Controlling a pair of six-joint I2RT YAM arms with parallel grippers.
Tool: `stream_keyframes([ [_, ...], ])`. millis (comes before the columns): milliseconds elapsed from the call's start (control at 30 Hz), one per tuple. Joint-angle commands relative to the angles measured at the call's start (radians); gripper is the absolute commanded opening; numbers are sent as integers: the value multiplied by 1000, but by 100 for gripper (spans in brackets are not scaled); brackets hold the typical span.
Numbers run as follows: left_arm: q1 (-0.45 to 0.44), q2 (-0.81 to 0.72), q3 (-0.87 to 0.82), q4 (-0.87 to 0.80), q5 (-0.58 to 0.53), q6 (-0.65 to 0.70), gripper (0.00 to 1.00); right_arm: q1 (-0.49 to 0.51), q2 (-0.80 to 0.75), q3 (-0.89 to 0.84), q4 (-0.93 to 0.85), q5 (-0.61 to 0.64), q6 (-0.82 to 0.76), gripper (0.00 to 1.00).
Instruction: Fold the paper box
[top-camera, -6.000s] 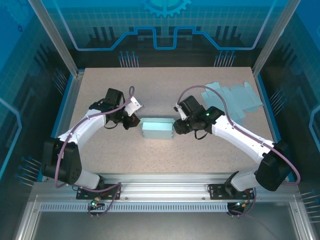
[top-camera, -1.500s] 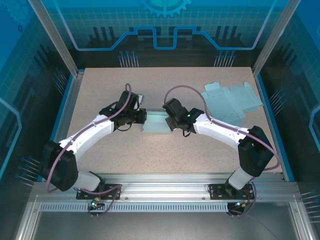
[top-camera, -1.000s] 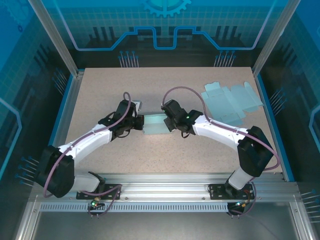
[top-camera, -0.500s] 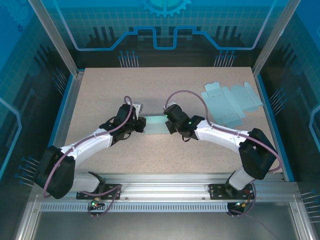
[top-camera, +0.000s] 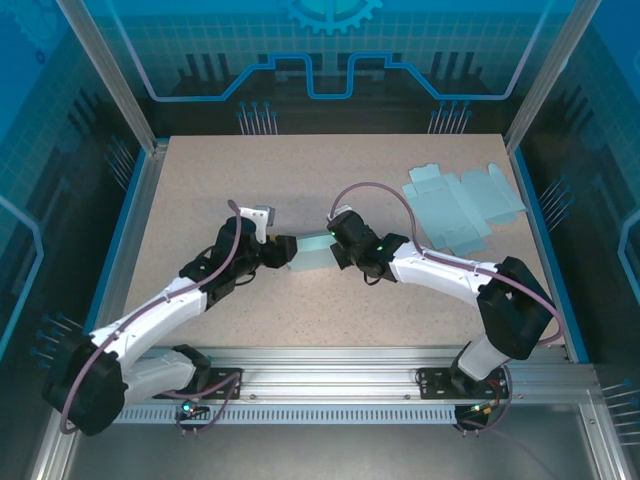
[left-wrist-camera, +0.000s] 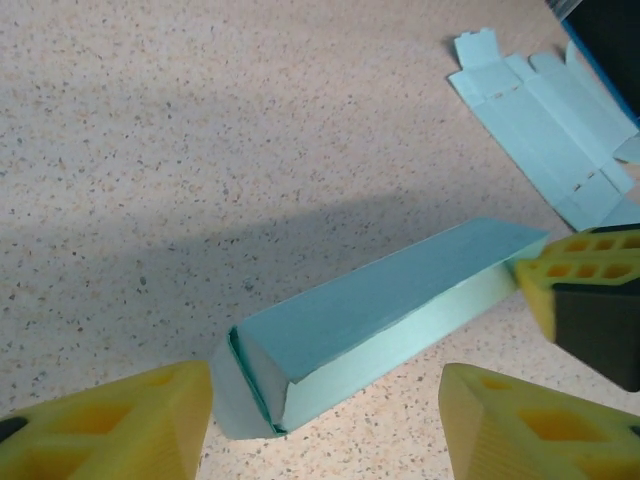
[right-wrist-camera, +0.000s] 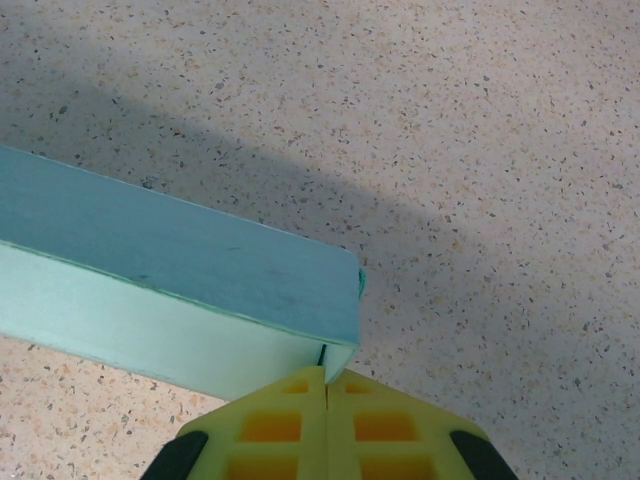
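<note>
Slim pale-teal paper box (top-camera: 312, 254) lying mid-table on the speckled tabletop (top-camera: 400, 310).
Matte card, long and rectangular. The left gripper (left-wrist-camera: 325, 415) is spread wide, straddling its flapped end. The right gripper (right-wrist-camera: 325, 385), yellow honeycombed fingers pressed together, meets the opposite end.

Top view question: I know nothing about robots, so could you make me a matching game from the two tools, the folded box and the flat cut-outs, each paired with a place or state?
Things:
1. left tool
2. right tool
3. folded box
4. flat cut-outs

Place or state:
A. lying unfolded at the table's far right corner
B. shut, fingertips at one end of the box
C. open, fingers spread at the box's other end
D. mid-table, between the two tools

Pairs: 1-C, 2-B, 3-D, 4-A
</note>
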Motion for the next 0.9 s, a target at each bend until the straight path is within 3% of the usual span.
stream_keyframes([
  [0,-5,-44,15,-35,-33,-40,73,19,3,-22,-24,-14,16,0],
  [133,-4,-30,57,-100,-178,-107,78,21,2,-22,-24,-13,15,0],
  [200,-5,1,70,-93,-190,-134,78,23,1,-20,-25,-8,15,0],
  [433,-4,153,99,-19,-137,-200,71,32,5,-18,-27,0,16,0],
  [867,-5,311,-33,195,-48,-323,41,38,15,-19,-27,35,35,0],
])
